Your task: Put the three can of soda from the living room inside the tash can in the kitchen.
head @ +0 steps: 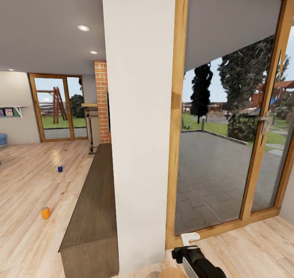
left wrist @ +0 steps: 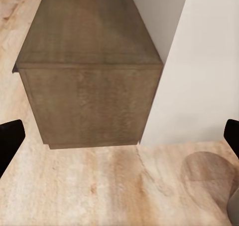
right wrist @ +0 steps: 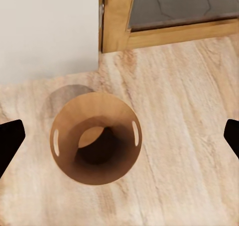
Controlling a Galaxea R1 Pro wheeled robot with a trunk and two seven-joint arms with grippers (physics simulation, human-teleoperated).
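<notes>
Two cans of soda stand on the wooden floor far to my left: an orange can [head: 45, 212] nearer, and a dark blue can [head: 60, 169] further back. A round wooden trash can [right wrist: 62, 158] sits right under my right gripper [right wrist: 119, 136], which is open with nothing between its fingers; the bin's inside shows only shadow and a lit tan patch. Its rim [head: 171, 272] peeks in at the bottom of the head view beside my right arm [head: 198, 261]. My left gripper [left wrist: 119, 136] hangs open and empty over bare floor.
A white wall pillar [head: 139, 126] stands straight ahead, with a long low brown cabinet [head: 92, 212] along its left side, whose end [left wrist: 89, 106] faces my left gripper. A wood-framed glass door [head: 228, 147] to a patio is on the right.
</notes>
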